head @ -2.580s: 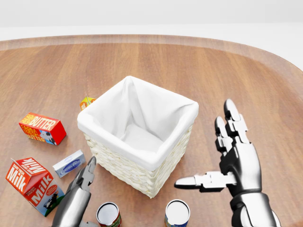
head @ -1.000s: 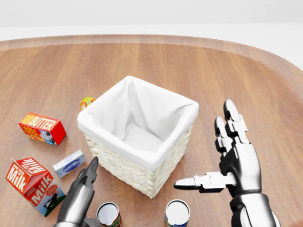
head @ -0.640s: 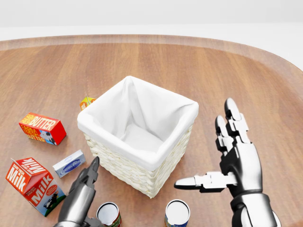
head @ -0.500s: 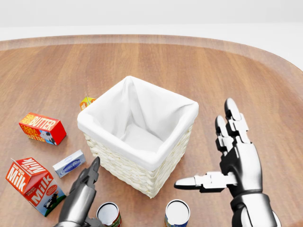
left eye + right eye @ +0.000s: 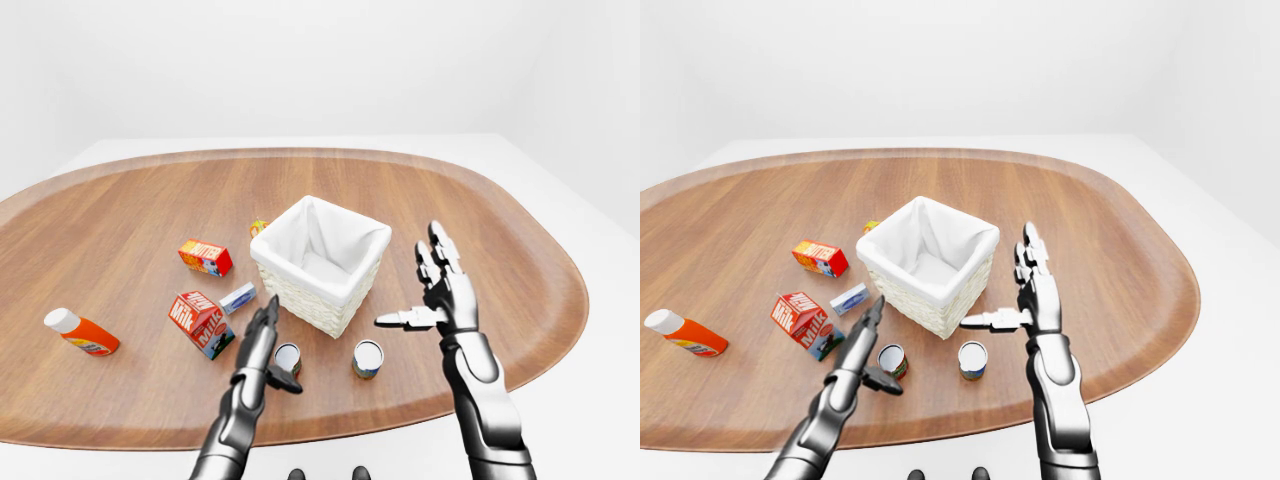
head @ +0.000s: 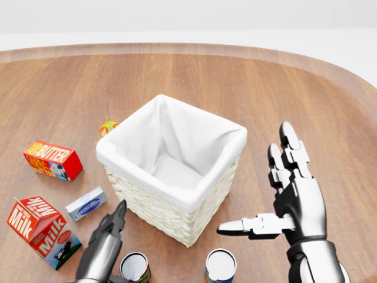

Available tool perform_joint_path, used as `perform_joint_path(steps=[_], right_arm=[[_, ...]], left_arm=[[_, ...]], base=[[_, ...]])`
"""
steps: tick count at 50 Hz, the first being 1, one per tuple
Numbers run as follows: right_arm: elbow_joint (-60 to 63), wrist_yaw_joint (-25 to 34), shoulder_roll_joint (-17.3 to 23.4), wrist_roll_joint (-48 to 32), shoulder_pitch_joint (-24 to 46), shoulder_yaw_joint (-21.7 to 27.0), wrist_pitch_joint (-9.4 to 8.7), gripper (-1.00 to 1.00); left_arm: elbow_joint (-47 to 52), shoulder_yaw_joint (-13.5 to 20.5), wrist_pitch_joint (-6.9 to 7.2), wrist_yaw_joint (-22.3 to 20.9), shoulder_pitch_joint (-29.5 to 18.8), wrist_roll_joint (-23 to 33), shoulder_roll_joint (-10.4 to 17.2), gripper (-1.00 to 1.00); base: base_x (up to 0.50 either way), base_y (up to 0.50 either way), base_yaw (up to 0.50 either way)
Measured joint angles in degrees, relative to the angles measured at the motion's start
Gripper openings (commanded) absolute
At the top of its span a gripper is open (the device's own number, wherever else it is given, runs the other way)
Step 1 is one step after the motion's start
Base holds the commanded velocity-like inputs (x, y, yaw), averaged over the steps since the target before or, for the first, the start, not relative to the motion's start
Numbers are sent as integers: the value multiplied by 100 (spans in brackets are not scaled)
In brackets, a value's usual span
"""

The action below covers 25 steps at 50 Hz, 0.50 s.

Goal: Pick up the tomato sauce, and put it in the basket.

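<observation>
Hovering left hand (image 5: pixel 262 345) sits just left of the red-labelled tomato sauce (image 5: pixel 287 358) can, fingers (image 5: pixel 267 315) straight and held together, thumb pointing toward the can, not closed on it. Can stands upright on the wooden counter (image 5: pixel 120 200), just below the white-lined basket (image 5: pixel 320 262) in the left-eye view. Right hand (image 6: pixel 288 203) is raised right of the basket, fingers open, thumb pointing left, holding nothing. Blue-labelled can (image 5: pixel 367 358) stands below that thumb. Milk carton (image 5: pixel 201 323) is left of the left hand.
</observation>
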State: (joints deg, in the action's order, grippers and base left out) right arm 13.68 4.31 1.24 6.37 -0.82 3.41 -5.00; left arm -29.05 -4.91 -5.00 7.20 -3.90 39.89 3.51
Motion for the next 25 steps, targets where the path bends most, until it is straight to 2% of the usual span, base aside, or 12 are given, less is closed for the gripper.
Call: perform_joint_path(steps=[25], right_arm=[[58,5,-2,9,-28,-3,0,100]], left_arm=[[-314,-27,0,126,-98,54,-8,100]], base=[[0,0,0]])
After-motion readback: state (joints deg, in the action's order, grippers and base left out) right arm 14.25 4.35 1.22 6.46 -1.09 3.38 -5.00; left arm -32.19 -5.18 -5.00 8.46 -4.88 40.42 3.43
